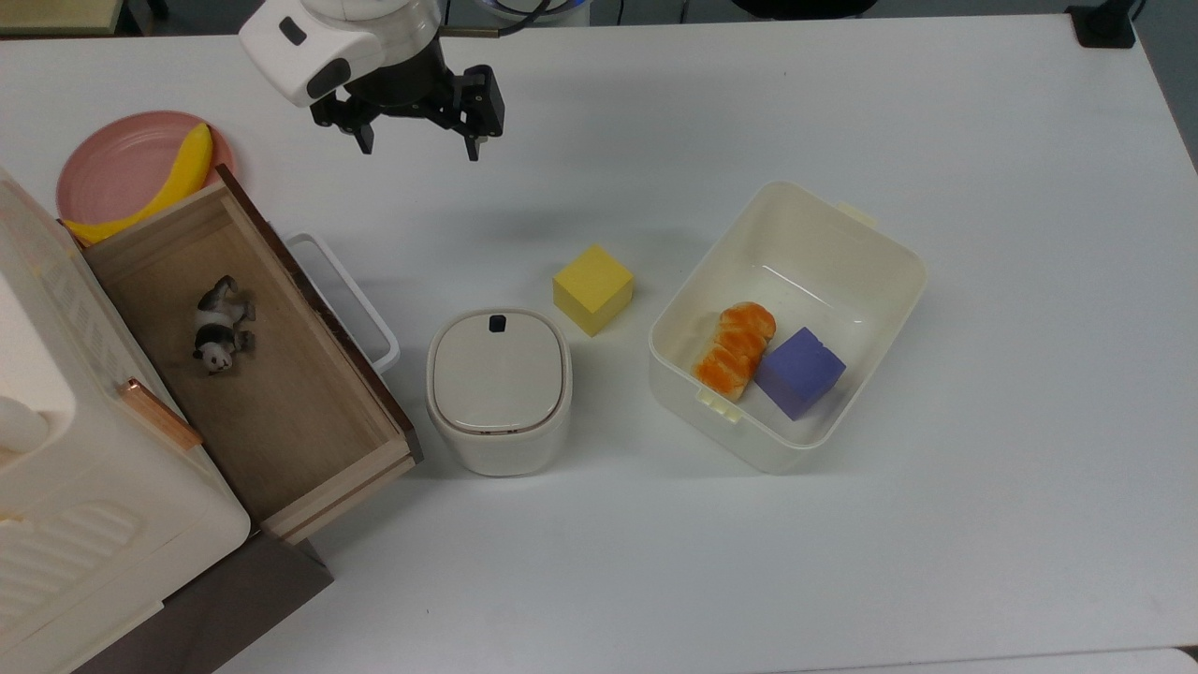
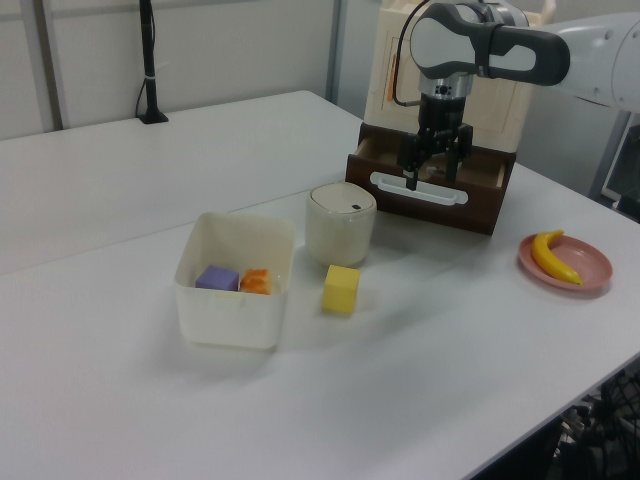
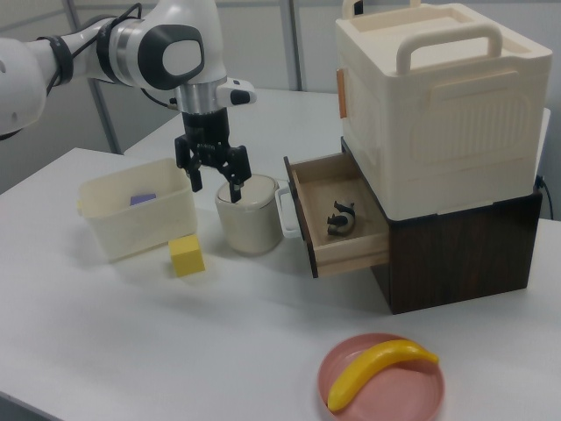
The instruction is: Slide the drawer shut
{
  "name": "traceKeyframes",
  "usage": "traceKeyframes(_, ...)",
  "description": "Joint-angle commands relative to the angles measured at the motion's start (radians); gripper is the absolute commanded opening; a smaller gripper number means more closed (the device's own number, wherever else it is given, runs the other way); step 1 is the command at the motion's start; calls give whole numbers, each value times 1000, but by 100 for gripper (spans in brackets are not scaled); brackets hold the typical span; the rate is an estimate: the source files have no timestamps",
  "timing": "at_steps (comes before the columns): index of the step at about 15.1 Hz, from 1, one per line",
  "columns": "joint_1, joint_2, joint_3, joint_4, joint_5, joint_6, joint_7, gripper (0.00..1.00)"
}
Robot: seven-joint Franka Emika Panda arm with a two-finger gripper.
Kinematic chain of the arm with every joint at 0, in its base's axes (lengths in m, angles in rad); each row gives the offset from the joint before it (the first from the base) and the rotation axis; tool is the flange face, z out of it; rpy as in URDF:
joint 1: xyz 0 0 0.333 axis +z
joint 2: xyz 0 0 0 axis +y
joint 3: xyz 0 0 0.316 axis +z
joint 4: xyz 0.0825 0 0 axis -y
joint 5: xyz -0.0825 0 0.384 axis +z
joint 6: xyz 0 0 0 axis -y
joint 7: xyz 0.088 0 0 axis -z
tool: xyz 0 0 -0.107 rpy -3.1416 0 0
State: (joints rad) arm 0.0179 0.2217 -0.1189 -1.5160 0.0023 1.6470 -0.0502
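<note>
In the top view, the drawer (image 1: 253, 365) lies far left on the counter (image 1: 842, 562), a lidded container (image 1: 499, 388) just right of it.
</note>
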Motion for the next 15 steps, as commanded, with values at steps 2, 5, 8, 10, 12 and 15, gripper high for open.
traceKeyframes(2,16,-24,-15,-24,18,-21,13,100)
traceKeyframes(5,16,-22,-15,-26,18,-21,13,99)
traceKeyframes(8,14,-22,-15,-26,18,-18,12,87)
traceKeyframes(10,14,-21,-15,-26,18,-15,10,70)
traceKeyframes(12,14,-21,-15,-26,19,-15,12,51)
traceKeyframes(15,14,-21,-15,-26,21,-16,15,31)
